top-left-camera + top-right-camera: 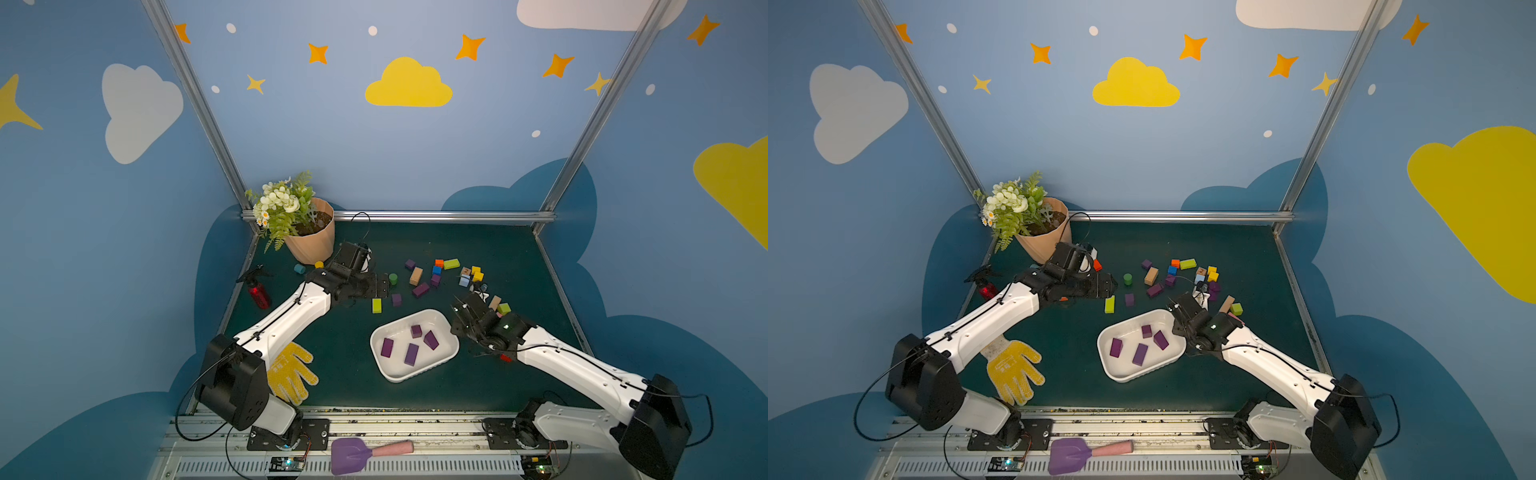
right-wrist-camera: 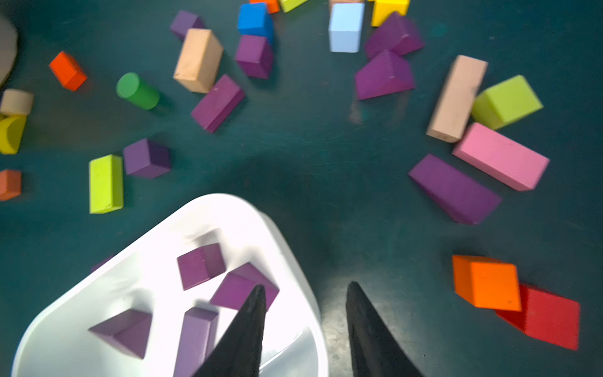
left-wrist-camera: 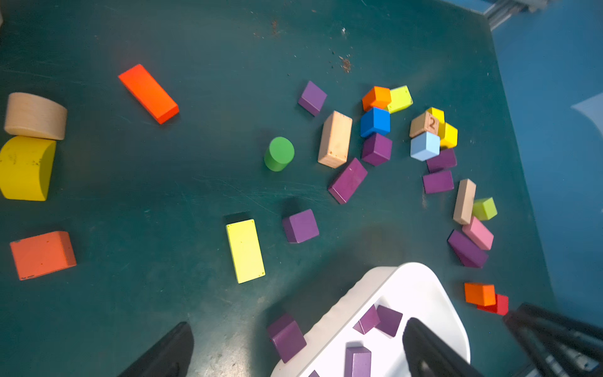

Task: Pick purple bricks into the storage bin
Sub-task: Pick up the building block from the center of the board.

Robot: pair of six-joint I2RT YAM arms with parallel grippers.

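- Hanging at the far right corner of the storage bin point(image 1: 388, 376), the right pincer point(image 2: 306, 285) has its jaws partly apart with nothing between them.
- In the right wrist view one finger point(image 2: 248, 326) is over the bin's inside and the other is over the bare bench point(image 1: 478, 249).
- Four purple bricks point(image 1: 411, 354) lie inside the bin, apart from one another; the nearest sits just under that pincer's tip.
- Other purple bricks are loose on the bench beyond the bin, mixed with coloured blocks.
- A long purple brick point(image 2: 453, 189) lies outside the bin, near the right pincer, beside a pink block point(image 2: 501, 156).
- The left pincer point(image 1: 384, 286) is spread wide and empty, just beside a purple cube point(image 1: 396, 299) and a lime block point(image 1: 377, 305).
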